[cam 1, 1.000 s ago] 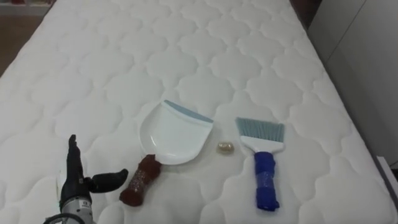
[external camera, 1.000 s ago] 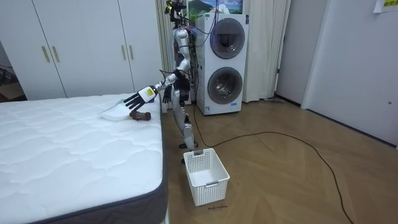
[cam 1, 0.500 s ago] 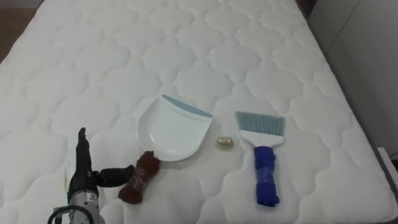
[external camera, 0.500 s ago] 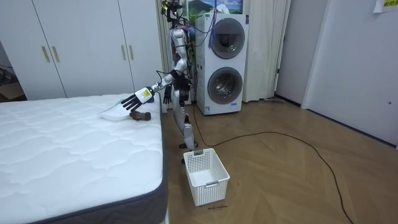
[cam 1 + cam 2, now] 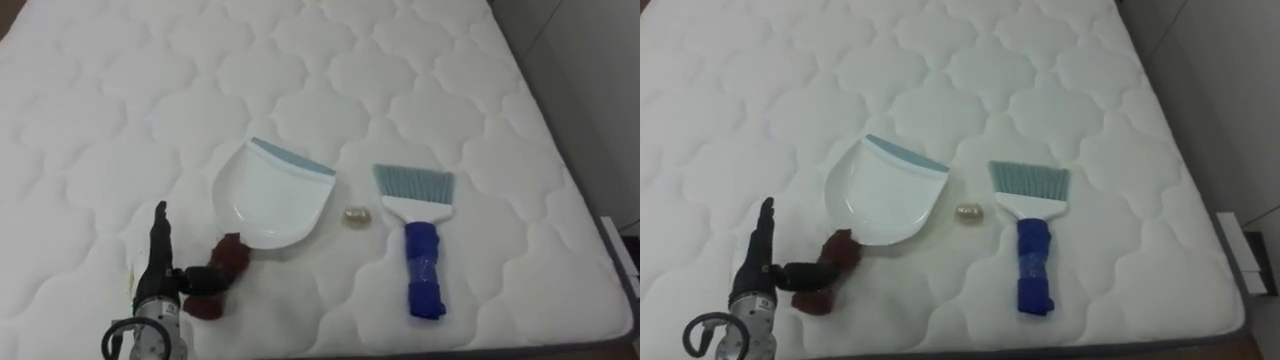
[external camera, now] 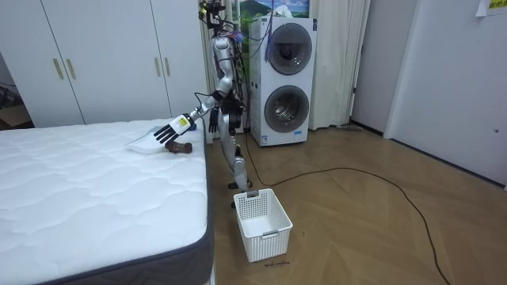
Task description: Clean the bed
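The left hand (image 5: pixel 153 290) shows edge-on at the lower left of the eye views, so its fingers line up one behind another, and its wrist runs off the bottom edge. Its thumb lies across the brown handle (image 5: pixel 232 255) of the dustpan (image 5: pixel 270 200) and covers the middle of it; whether it presses the handle cannot be told. The pale object (image 5: pixel 354 216) at centre is too small to identify. The bed (image 5: pixel 300 80) is cut by the top, left and bottom edges. In the room view the hand hides part of the dustpan at centre left, and the bed runs past the left and bottom edges.
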